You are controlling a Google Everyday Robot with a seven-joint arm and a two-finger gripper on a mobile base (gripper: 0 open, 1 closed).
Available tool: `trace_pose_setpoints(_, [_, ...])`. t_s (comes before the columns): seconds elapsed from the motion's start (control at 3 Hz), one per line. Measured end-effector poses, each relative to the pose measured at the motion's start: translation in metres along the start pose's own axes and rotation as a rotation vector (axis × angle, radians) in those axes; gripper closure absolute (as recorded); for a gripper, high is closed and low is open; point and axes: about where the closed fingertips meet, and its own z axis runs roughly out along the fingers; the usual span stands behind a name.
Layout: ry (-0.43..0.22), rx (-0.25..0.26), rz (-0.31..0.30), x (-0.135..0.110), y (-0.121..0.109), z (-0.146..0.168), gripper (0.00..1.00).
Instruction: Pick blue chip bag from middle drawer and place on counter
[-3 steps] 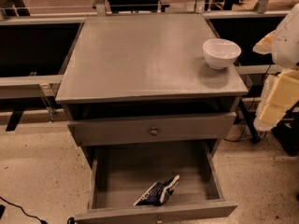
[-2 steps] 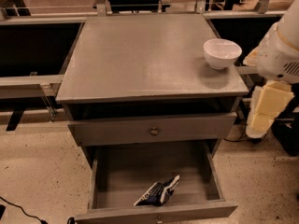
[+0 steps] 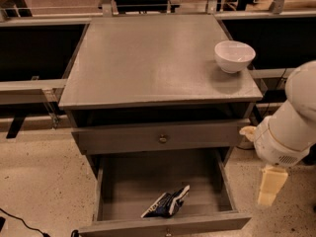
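The blue chip bag (image 3: 168,203) lies crumpled on the floor of the open middle drawer (image 3: 123,186), near its front edge and right of centre. The counter (image 3: 148,58) is the flat grey top of the cabinet above. My white arm (image 3: 291,132) comes in from the right edge. My gripper (image 3: 270,190) is the cream part that hangs down from it. It is outside the drawer, to the right of the drawer's right wall, well apart from the bag and a little above its level.
A white bowl (image 3: 234,56) stands at the counter's right side. A shut grey drawer front with a brass knob (image 3: 163,138) sits just above the open drawer. Dark benches flank the cabinet. The speckled floor (image 3: 44,181) lies around it.
My arm has swung down and to the left, from beside the counter's right edge to beside the open drawer. The bag, bowl and drawers have not moved.
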Motion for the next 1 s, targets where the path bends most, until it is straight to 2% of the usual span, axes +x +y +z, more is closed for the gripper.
trace_pose_setpoints(0.33, [0.011, -0.018, 0.005, 0.002, 0.011, 0.010, 0.00])
trace_pose_setpoints(0.67, [-0.059, -0.043, 0.017, 0.012, 0.010, 0.012, 0.00])
trace_pose_setpoints(1.0, [-0.302, -0.068, -0.019, -0.005, 0.009, 0.056, 0.00])
